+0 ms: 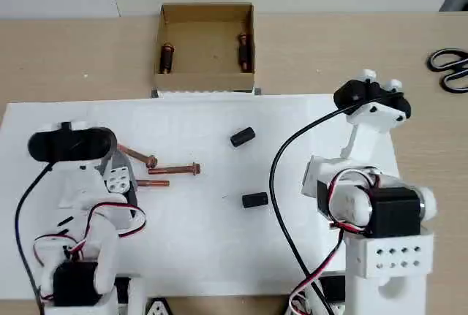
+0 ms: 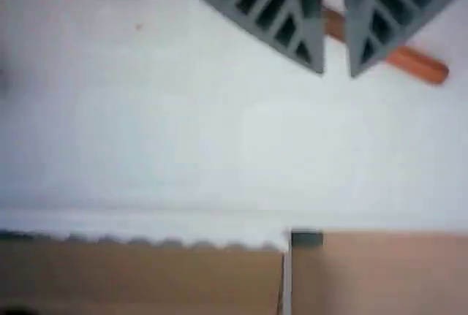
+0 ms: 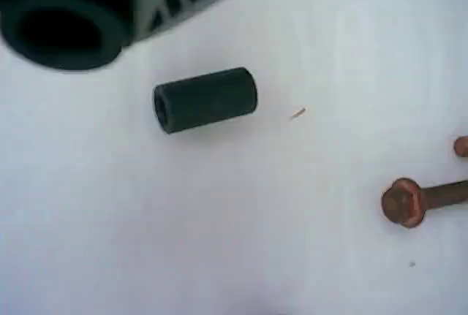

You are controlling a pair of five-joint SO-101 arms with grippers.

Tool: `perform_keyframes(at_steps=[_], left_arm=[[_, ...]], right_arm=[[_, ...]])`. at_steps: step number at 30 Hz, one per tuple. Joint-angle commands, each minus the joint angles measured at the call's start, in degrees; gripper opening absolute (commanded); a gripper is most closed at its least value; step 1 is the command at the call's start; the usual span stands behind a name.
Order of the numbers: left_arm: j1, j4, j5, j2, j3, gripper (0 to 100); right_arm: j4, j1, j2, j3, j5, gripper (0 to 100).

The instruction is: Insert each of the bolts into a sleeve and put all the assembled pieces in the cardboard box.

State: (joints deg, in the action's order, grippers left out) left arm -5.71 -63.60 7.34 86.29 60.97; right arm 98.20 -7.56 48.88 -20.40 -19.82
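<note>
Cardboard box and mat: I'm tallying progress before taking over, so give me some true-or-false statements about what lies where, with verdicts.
1. The cardboard box holds two assembled pieces. True.
2. Four black sleeves lie loose on the mat. False: two sleeves lie on the white mat.
3. Three loose bolts lie on the mat. True.
4. The scissors lie inside the box. False: the scissors lie on the bare table near its edge, away from the box.
5. The left pincer is open, with a bolt lying beneath it. True.
</note>
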Motion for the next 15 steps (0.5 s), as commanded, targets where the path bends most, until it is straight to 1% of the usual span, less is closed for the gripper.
perform_keyframes(at_steps=[1, 7, 8, 11, 12, 15], left_arm=[[0.09, -0.26, -0.62, 0.35, -6.73, 1], [-0.26, -5.27, -1.93, 0.35, -12.88, 1], [0.00, -6.07, -4.92, 0.18, -13.93, 1], [0.09, -6.42, -21.27, 0.09, -15.43, 1], [0.00, -6.86, -23.30, 0.00, -15.60, 1], [-0.18, -9.23, -19.78, -0.09, -15.69, 2]], right_arm=[[0.22, 0.57, 0.92, 0.09, 0.53, 0.2], [0.04, 0.48, 0.48, 0.00, 0.53, 0.2], [0.04, 0.48, 0.48, 0.00, 0.53, 0.2], [0.04, 0.48, 0.48, 0.00, 0.53, 0.2], [0.04, 0.48, 0.40, 0.00, 0.53, 0.2], [-0.75, 0.48, 0.40, -0.18, 0.53, 0.2]])
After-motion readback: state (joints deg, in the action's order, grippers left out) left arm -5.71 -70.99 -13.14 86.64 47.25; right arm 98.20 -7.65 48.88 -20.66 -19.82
